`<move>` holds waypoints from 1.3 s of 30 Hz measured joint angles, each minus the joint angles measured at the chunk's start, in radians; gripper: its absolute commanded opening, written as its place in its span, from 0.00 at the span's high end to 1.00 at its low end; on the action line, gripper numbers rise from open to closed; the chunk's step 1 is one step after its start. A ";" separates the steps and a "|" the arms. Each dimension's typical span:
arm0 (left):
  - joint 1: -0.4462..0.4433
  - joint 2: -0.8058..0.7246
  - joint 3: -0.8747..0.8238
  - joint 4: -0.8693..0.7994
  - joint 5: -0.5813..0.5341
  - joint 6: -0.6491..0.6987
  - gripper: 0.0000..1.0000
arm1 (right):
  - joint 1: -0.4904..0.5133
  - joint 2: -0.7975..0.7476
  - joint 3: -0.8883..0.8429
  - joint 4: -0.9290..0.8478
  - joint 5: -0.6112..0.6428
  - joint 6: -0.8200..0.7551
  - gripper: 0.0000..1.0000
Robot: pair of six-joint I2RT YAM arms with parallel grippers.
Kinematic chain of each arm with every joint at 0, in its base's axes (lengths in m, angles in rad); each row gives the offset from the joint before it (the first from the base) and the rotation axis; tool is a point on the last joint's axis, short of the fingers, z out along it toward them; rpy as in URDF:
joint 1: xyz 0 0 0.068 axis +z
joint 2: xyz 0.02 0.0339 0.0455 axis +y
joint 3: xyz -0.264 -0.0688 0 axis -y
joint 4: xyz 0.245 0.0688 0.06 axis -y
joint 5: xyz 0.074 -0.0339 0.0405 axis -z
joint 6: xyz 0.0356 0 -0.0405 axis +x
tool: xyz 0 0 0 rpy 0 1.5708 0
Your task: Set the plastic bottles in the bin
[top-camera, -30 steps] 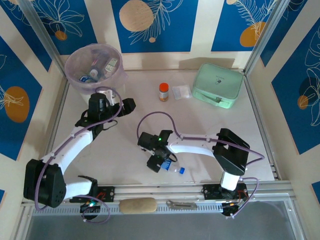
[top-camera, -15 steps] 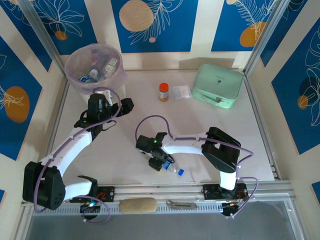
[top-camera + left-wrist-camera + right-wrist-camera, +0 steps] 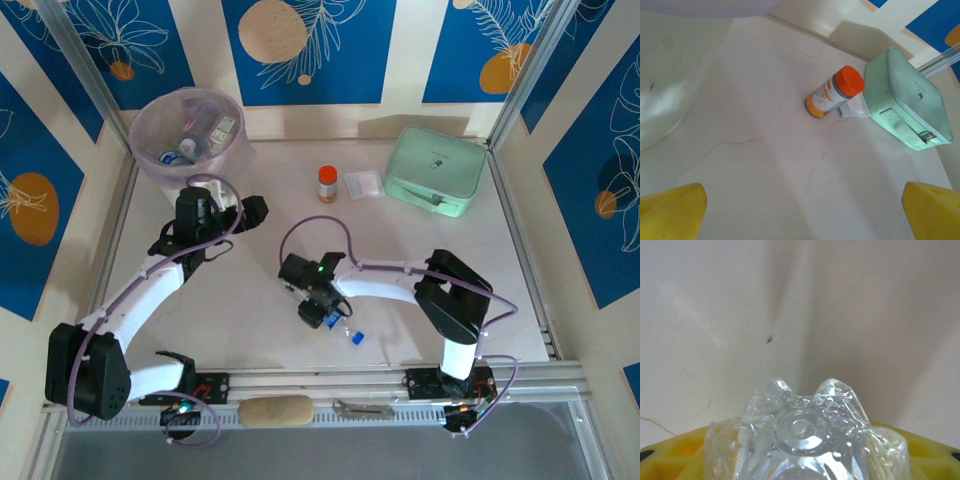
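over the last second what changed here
The right tool closed on the clear bottle lying near the front edge, and its arm shifted a little with it. The left tool, open beside the bin, the orange-capped jar and the green case stayed put.

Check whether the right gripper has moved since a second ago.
Yes, slightly: the right gripper, shut on a clear bottle, sits farther from the near rail.

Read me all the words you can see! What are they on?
No words can be read for sure.
On the jar: label print too blurred.
On the case: small lid mark, too small.
On the bottle: label too small.
On the bottles in the bin: labels too small.
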 measured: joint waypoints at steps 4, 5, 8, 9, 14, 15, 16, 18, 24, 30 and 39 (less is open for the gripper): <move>-0.002 0.000 0.000 0.022 0.039 -0.002 0.01 | -0.132 -0.083 0.016 0.016 -0.056 0.067 0.49; -0.004 0.000 0.000 0.027 0.050 -0.003 0.00 | -0.171 -0.108 0.023 0.023 -0.072 0.088 0.49; -0.022 0.001 -0.002 0.048 0.069 -0.007 0.00 | -0.280 -0.181 0.041 0.045 -0.110 0.150 0.49; -0.034 0.002 -0.004 0.064 0.073 -0.012 0.00 | -0.317 -0.205 0.045 0.056 -0.126 0.171 0.49; -0.135 0.041 -0.023 0.141 0.097 -0.037 0.00 | -0.433 -0.284 0.047 0.130 -0.169 0.285 0.49; -0.159 0.056 -0.026 0.153 0.101 -0.046 0.00 | -0.452 -0.291 0.046 0.152 -0.176 0.312 0.49; -0.178 0.068 -0.027 0.164 0.105 -0.051 0.00 | -0.467 -0.294 0.045 0.170 -0.182 0.332 0.49; -0.225 0.098 -0.031 0.188 0.112 -0.066 0.00 | -0.502 -0.298 0.040 0.211 -0.198 0.377 0.49; -0.366 0.151 -0.043 0.250 0.139 -0.117 0.00 | -0.573 -0.300 0.031 0.288 -0.244 0.456 0.49; -0.468 0.161 -0.061 0.304 0.155 -0.157 0.00 | -0.577 -0.302 0.010 0.335 -0.285 0.500 0.49; -0.486 0.255 -0.023 0.354 0.169 -0.156 0.01 | -0.559 -0.317 -0.023 0.379 -0.367 0.571 0.50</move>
